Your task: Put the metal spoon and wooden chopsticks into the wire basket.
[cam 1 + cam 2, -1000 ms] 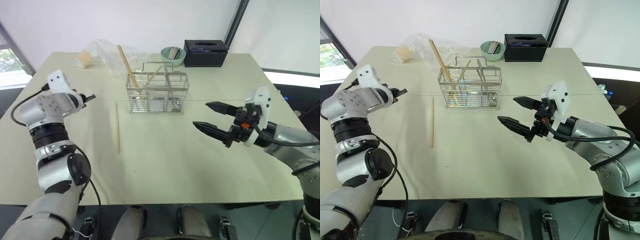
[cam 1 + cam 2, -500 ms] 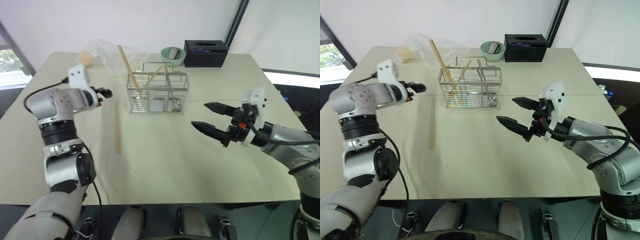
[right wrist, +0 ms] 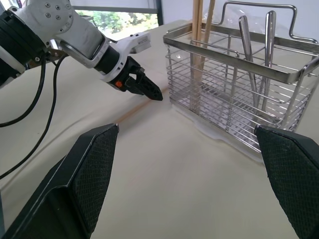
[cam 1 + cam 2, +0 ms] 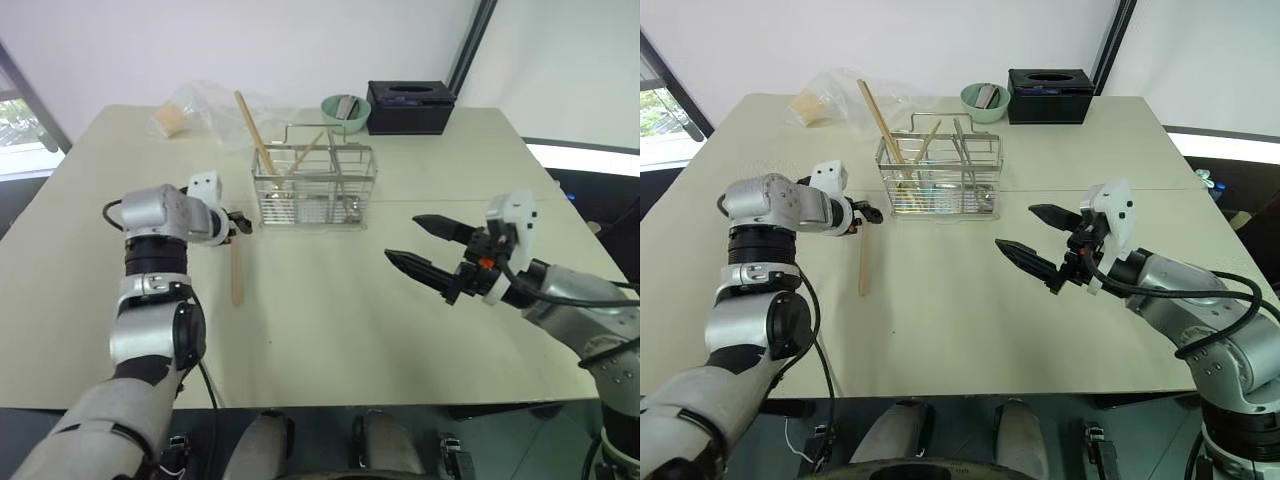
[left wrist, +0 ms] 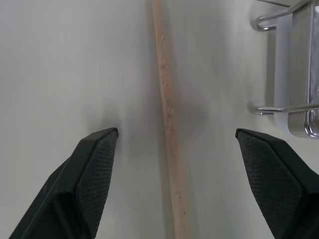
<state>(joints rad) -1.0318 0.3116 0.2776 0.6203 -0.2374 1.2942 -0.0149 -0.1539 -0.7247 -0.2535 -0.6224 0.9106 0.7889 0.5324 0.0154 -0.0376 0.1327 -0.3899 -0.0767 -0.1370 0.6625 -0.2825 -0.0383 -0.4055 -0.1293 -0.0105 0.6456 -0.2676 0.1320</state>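
Wooden chopstick (image 5: 168, 129) between open left tool (image 5: 184, 164) fingers

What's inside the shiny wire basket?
Inside the wire basket stand wooden chopsticks, leaning out over the rim, and metal spoons with handles up. Their lower ends are partly hidden behind the wires, so I can't tell what else lies at the bottom.

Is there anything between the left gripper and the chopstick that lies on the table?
Nothing visible. The left gripper hangs open above the wooden chopstick, which lies bare on the table beside the wire basket.
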